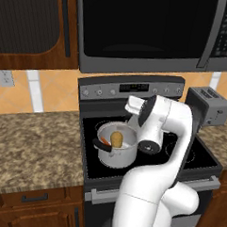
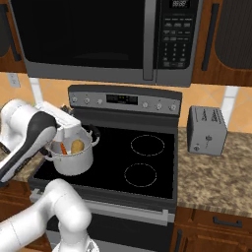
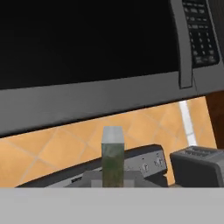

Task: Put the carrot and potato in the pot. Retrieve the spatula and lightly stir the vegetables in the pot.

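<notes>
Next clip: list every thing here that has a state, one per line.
pot: upright on the stove's front left burner, lidless
potato: in the pot
carrot: in the pot, beside the potato
pincer: shut on a greenish flat handle
microwave: door closed
toaster: slots empty

One pot point(image 1: 115, 151) is sitting on the stove point(image 2: 147, 170)'s front left burner, holding one potato point(image 1: 116, 139) and one carrot point(image 1: 104, 142). One toaster point(image 2: 206, 130) is standing right of the stove, one microwave point(image 2: 98, 39) is hanging above it.
</notes>
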### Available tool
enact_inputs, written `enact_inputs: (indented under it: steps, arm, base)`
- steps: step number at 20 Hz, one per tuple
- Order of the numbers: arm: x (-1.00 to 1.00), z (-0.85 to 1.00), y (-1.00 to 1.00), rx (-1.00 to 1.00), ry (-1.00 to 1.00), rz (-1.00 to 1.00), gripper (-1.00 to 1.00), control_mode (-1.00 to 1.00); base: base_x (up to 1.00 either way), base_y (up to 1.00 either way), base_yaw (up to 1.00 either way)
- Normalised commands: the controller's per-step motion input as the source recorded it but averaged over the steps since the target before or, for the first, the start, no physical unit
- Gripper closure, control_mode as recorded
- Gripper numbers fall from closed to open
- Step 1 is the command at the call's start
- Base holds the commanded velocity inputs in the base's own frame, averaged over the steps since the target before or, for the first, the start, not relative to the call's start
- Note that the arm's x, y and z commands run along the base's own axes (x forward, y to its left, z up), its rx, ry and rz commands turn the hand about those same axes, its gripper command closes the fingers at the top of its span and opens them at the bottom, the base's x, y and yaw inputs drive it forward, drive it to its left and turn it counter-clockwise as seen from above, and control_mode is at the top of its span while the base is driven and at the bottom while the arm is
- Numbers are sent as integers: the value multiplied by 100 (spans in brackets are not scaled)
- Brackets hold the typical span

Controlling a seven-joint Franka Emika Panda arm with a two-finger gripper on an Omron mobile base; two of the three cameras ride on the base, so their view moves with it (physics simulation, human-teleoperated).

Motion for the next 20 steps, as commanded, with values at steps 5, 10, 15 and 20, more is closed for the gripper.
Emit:
enact_inputs:
  steps: [5,10,15,20]
  arm:
    - [-2,-19,52,-16,2,0,100,-100]
    - [0,-49,3,-3,-2,1,100,-100]
    - [9,-1,15,0,-2,1,100,-100]
    - [0,8,43,0,1,1,100,-100]
  base:
    - [0,0,0]
    - [0,0,0]
    - [0,0,0]
    - [0,0,0]
